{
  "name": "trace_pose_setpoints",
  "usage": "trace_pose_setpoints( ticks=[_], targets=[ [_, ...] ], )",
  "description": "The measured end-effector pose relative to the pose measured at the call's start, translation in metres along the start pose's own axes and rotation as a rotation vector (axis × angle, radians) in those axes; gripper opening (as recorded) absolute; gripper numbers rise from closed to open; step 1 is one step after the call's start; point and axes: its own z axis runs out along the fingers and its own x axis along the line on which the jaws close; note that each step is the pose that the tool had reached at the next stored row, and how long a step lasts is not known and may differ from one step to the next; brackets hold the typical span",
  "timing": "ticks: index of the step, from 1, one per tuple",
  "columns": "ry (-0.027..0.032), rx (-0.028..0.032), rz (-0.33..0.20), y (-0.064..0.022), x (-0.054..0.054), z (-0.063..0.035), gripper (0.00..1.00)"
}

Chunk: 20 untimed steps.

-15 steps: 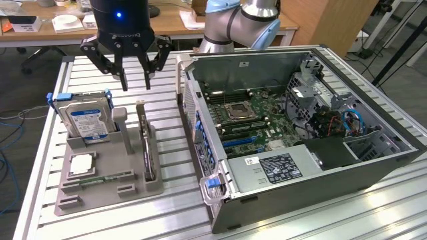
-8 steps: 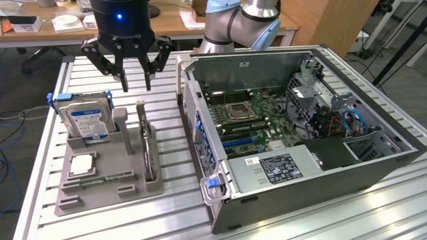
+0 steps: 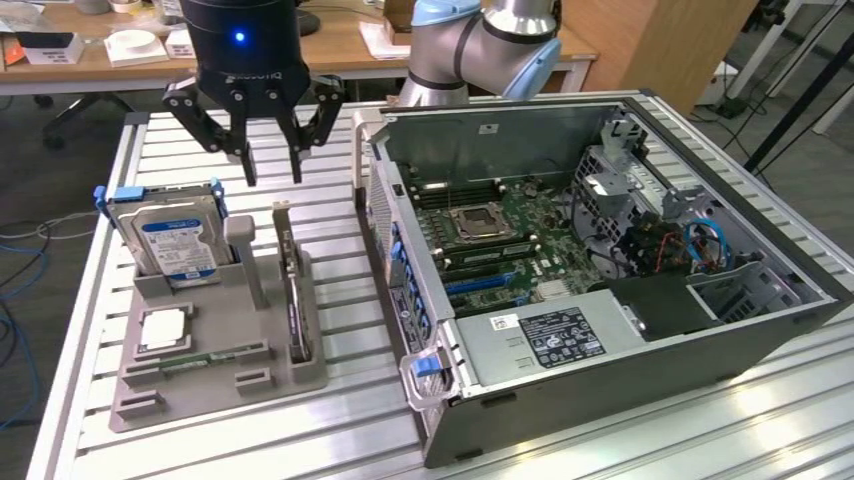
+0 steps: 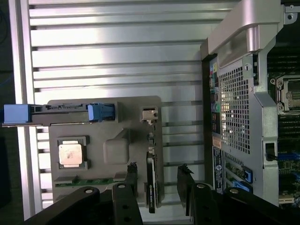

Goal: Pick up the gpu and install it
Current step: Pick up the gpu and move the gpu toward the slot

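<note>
table [image 3: 340, 330]: ribbed bare metal, aluminium look, satin with glare patches. holder [image 3: 220, 385]: matt grey plastic. gpu [image 3: 296, 300]: dark matt board, bright metal bracket. hard drive [image 3: 171, 245]: silver metal, glossy blue label, blue plastic rails. case [image 3: 641, 400]: grey sheet metal, perforated rear panel [image 4: 234, 108]. gripper [image 3: 274, 178]: matt black. desk [image 3: 334, 60] behind: smooth wood top.

Exterior view: raised, oblique, mid-range over tabletop [image 3: 320, 430]; holder [image 3: 200, 385] at 8 o'clock, case [image 3: 641, 390] at 3 o'clock. Wrist view: close, straight down past end effector [image 4: 158, 166]. Shared: holder, case edge.
</note>
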Motion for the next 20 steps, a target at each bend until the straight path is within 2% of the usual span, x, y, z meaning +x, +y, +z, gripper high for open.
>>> trace_pose_setpoints(
  ticks=[20],
  targets=[
    [-0.0001, -0.0001, 0.0, -0.0004, 0.0002, 0.0063, 0.47]
  ],
)
